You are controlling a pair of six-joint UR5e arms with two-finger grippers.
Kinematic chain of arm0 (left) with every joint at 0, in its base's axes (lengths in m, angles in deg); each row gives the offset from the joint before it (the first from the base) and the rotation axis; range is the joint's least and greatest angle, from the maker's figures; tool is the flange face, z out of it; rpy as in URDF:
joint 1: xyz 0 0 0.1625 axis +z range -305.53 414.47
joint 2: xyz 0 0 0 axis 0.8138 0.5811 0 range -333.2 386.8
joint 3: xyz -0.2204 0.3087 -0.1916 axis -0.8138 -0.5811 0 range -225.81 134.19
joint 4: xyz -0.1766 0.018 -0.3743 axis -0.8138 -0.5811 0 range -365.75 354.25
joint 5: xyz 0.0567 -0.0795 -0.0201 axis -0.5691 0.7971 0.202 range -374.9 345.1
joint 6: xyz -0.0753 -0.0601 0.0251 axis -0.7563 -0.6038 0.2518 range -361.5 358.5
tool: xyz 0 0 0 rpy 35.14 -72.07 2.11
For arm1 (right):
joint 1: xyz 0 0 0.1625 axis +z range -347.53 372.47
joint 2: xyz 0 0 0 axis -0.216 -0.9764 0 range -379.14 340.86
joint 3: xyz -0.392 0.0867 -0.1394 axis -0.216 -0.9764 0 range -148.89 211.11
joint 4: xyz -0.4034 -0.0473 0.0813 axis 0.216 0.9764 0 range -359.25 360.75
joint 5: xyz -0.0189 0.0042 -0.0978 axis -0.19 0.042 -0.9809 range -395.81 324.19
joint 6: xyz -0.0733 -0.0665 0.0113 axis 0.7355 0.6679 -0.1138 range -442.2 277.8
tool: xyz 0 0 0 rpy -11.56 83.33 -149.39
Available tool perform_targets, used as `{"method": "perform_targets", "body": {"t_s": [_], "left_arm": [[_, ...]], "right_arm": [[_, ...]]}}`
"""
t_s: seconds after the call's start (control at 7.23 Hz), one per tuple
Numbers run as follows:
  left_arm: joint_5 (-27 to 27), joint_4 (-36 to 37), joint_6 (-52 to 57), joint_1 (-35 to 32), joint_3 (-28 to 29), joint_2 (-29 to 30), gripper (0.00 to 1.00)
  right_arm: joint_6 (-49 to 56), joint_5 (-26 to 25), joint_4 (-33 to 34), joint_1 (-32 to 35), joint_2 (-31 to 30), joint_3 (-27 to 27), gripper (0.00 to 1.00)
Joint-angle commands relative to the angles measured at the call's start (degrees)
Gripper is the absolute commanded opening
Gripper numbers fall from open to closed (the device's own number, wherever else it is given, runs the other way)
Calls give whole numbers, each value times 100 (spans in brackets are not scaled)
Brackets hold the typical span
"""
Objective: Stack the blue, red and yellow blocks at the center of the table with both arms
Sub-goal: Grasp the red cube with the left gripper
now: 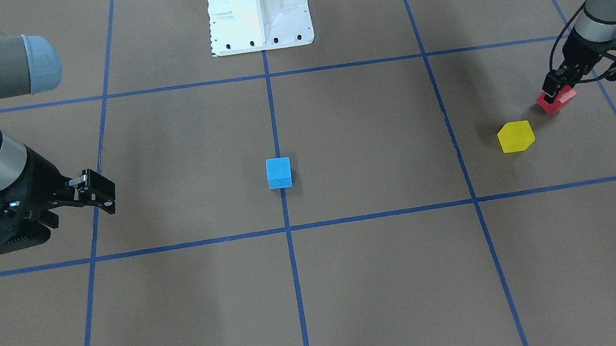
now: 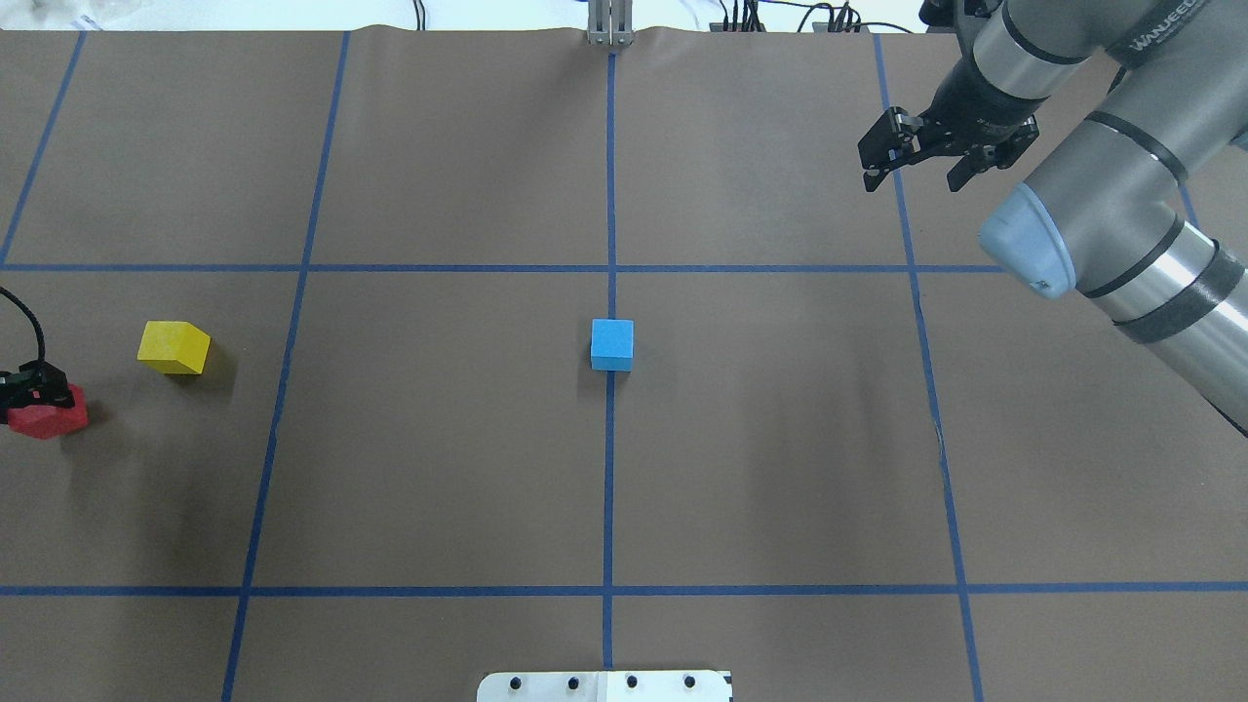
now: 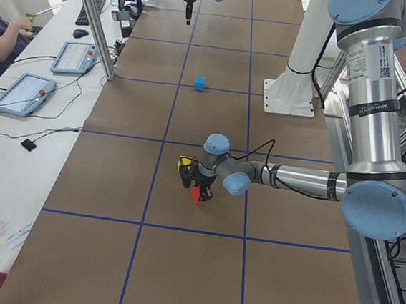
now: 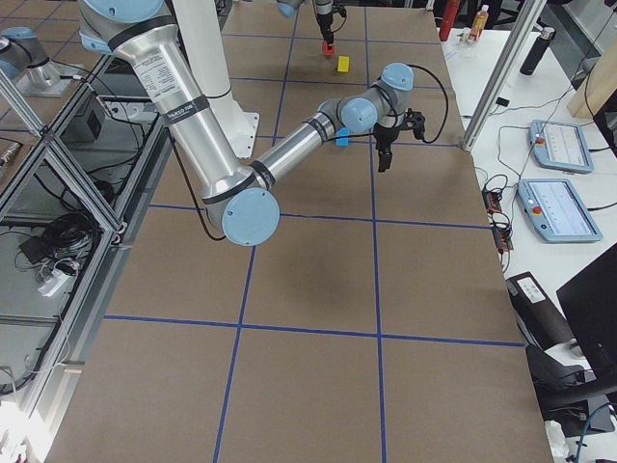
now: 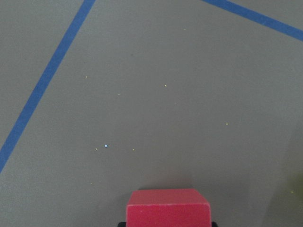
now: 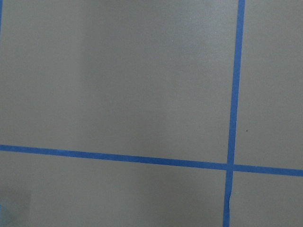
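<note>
**Front-facing view.** The red block (image 1: 560,101) is seen clamped between the jaws of the left gripper (image 1: 555,92), far out on the robot's left and near the yellow block (image 1: 516,137). The blue block (image 1: 278,173) sits at centre on a tape line (image 1: 297,292). The jaws of the right gripper (image 1: 102,192) stand apart with nothing in them.

Judged: the red block is best raised clear of the yellow one, carried over the blue, squared to its edges, and let go only once it is seated.

**Overhead view.** The left gripper (image 2: 34,385) is cut off by the frame edge. Whether the red block has left the table (image 2: 780,468) cannot be told.

**Exterior left view.** The yellow block is largely hidden behind the gripper.

**Left wrist view.** Only the red block's top and one face are seen at the bottom edge, and the grip depth is not visible.

**Right wrist view.** Only table and tape are recorded, apart from a sliver of the blue block at the lower left edge.
</note>
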Motion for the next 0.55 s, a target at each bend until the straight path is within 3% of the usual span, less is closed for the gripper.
{"method": "perform_targets", "body": {"t_s": [0.0,0.28,0.42], "left_arm": [[208,2535,1788,-636,-1331,578,0],[190,4905,2070,-394,-1550,2934,0],[112,5655,2008,322,-1497,3870,0]], "right_arm": [[33,46,0,98,-21,20,100],[233,55,-9,203,-153,55,100],[418,142,-9,335,-249,47,100]]}}
